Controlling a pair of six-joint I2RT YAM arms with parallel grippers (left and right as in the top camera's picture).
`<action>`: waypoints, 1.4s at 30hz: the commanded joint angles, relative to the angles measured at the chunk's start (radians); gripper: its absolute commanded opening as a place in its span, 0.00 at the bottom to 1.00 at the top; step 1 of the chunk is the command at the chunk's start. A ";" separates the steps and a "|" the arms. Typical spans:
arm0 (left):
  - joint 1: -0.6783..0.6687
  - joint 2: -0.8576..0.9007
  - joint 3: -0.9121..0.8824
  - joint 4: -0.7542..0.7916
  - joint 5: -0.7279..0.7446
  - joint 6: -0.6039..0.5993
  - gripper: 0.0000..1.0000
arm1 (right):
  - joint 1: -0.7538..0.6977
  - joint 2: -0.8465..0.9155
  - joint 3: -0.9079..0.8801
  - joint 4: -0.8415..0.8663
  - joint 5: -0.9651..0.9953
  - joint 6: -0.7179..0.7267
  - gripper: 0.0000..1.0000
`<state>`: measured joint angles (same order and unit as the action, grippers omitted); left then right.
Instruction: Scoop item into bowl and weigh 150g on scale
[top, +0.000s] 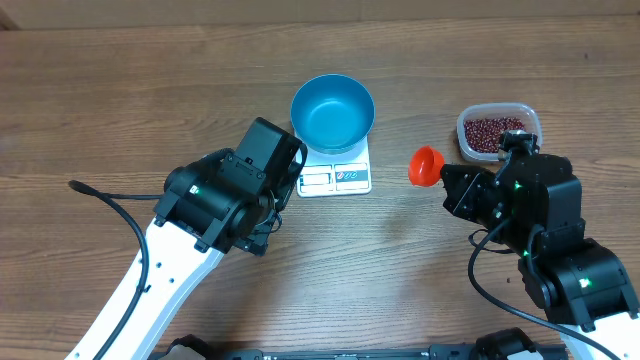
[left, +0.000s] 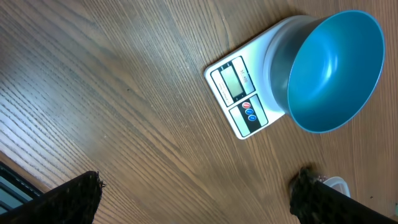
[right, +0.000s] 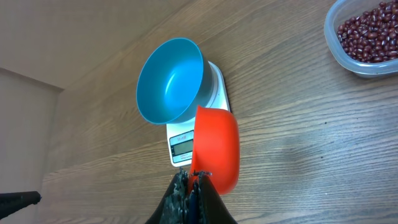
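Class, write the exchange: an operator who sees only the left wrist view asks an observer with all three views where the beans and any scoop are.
Operator: I see bowl, scale and a bit of a pale rim only. Where are the beans?
Observer: The beans lie in a clear tub on the scale's right-arm side, apart from it.
Operator: And a scoop?
Observer: The right gripper is shut on an orange-red scoop, held between scale and tub.

A clear plastic tub sits far right on the wood-grain bench; an orange scoop just left, seemingly raised.
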<state>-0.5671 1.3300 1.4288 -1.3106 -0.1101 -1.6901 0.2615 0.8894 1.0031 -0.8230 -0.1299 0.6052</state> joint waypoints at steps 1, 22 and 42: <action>0.004 0.007 0.000 -0.002 -0.028 0.019 1.00 | -0.002 -0.002 0.033 0.009 0.010 -0.009 0.04; 0.004 0.007 0.000 -0.002 -0.028 0.019 0.99 | -0.002 -0.002 0.033 0.027 0.010 -0.009 0.04; 0.004 0.007 0.000 -0.001 -0.026 0.019 1.00 | -0.002 -0.002 0.033 0.028 0.110 -0.035 0.04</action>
<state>-0.5671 1.3300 1.4292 -1.3102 -0.1101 -1.6901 0.2615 0.8894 1.0031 -0.8032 -0.0769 0.5838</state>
